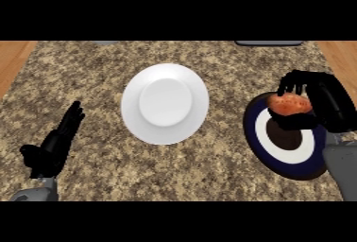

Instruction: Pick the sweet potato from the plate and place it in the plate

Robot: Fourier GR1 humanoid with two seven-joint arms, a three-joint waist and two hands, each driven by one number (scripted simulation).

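Observation:
A reddish-orange sweet potato is held over the far part of a dark blue plate with a white ring and a dark centre, at the right of the counter. My right hand curls round the sweet potato, fingers over its top and thumb under it. Whether the potato still touches the plate I cannot tell. A plain white plate lies in the middle of the counter with nothing on it. My left hand rests at the lower left with its fingers straight, well apart from both plates.
The counter top is speckled brown stone, with wooden strips at its far left and far right edges. Two grey objects peek in at the far edge.

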